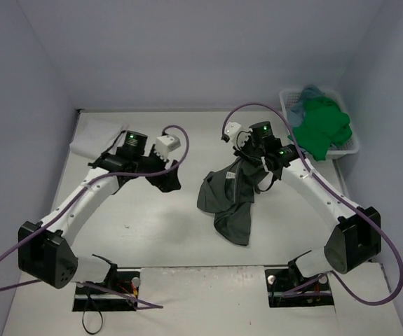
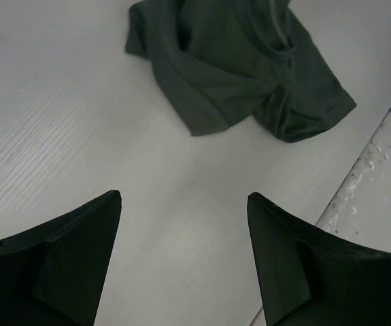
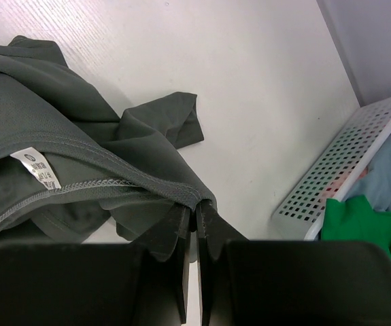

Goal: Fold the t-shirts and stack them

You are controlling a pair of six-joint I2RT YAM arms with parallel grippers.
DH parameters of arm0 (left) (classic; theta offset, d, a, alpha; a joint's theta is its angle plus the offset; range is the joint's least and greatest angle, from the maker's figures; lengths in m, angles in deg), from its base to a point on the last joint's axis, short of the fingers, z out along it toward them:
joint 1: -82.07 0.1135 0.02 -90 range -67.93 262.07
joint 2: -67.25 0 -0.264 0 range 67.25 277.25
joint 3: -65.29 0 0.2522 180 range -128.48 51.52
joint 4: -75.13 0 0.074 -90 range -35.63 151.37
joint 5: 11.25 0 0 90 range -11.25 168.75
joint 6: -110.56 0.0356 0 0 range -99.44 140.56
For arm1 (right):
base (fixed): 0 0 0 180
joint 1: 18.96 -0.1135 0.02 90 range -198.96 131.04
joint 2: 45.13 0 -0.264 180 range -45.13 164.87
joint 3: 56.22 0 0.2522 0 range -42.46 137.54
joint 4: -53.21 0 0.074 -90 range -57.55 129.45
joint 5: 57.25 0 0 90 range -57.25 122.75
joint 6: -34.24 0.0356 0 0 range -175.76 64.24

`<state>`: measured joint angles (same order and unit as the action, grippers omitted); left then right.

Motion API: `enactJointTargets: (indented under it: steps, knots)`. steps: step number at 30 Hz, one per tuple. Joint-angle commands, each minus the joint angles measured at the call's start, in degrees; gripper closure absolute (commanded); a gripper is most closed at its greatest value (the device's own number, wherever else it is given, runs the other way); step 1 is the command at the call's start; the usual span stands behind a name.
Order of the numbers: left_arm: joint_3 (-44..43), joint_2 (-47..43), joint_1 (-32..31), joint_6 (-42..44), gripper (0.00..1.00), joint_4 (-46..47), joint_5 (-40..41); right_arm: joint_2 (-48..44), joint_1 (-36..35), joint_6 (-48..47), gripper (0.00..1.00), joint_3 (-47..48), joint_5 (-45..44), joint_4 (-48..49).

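Observation:
A dark grey t-shirt (image 1: 228, 199) hangs crumpled from my right gripper (image 1: 257, 175) and trails onto the table's middle. In the right wrist view the right gripper (image 3: 196, 204) is shut on the stitched edge of the shirt (image 3: 59, 129), and a white label (image 3: 37, 168) shows inside the neck. My left gripper (image 1: 166, 180) is open and empty, left of the shirt and apart from it. In the left wrist view the left gripper (image 2: 185, 197) hovers over bare table, with the shirt (image 2: 236, 61) lying ahead of it.
A white perforated basket (image 1: 341, 148) stands at the back right, holding a green shirt (image 1: 322, 127) and a light blue one (image 1: 306, 94). It shows in the right wrist view (image 3: 338, 166) too. A folded pale shirt (image 1: 92, 136) lies at the back left. Walls surround the table.

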<state>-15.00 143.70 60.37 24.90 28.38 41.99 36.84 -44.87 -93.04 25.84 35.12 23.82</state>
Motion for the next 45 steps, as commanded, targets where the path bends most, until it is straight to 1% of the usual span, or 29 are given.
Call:
enactJointTargets:
  steps: [1,3,4,5,7,9,11,14,15,19,22,25,29,31,36,45]
  knots:
    - [-1.51,-0.16,-8.78,1.72,0.31,10.47,3.69,0.38,0.25,1.07,1.00,1.23,0.18,1.14]
    - [-0.46,0.55,-13.96,2.16,0.31,13.47,8.25,1.08,0.25,1.50,1.00,1.32,0.00,1.05]
    - [1.55,0.72,-15.12,1.90,0.31,17.22,9.67,1.34,0.42,1.77,1.00,1.49,-0.09,1.14]
    - [2.96,0.81,-16.79,0.77,0.31,19.96,12.99,1.78,0.95,2.47,1.00,1.67,-0.17,0.96]
    - [6.56,0.72,-17.68,-0.29,0.31,26.71,14.86,2.05,1.65,3.17,1.00,2.63,0.35,0.96]
    - [6.93,2.82,-18.03,-1.69,0.31,28.07,17.14,2.49,3.05,4.57,1.00,3.51,0.62,0.79]
    - [8.50,4.50,-18.21,-1.62,0.31,31.49,18.99,2.93,4.37,5.54,1.00,5.00,1.93,0.52]
    - [8.78,6.08,-19.52,1.27,0.31,32.11,21.01,3.63,7.10,7.48,1.00,6.85,4.30,0.43]
    - [8.78,6.26,-19.79,1.72,0.31,34.12,21.72,3.72,8.23,7.83,1.00,7.12,4.83,0.43]
    - [7.99,8.80,-21.10,3.39,0.31,35.89,24.26,5.03,9.56,10.20,1.00,8.17,6.42,0.35]
    - [6.67,11.34,-21.98,3.66,0.31,37.03,24.71,5.91,10.18,11.26,1.00,8.70,7.29,0.35]
    - [5.62,13.81,-24.44,4.62,0.31,38.97,26.46,6.88,10.79,11.88,1.00,8.88,6.95,0.26]
    - [5.26,18.03,-29.53,9.72,0.31,45.36,32.51,7.50,13.07,12.67,1.00,9.23,7.91,0.08]
    - [4.30,21.28,-29.98,10.07,0.31,48.36,34.11,7.32,14.04,12.93,1.00,9.05,9.40,0.08]
    - [1.66,27.43,-30.07,9.73,0.31,50.39,36.23,6.62,15.45,13.11,1.00,8.44,10.81,-0.01]
    - [0.78,30.96,-30.51,10.51,0.31,51.98,39.74,4.95,17.47,13.19,1.00,6.77,14.59,-0.27]
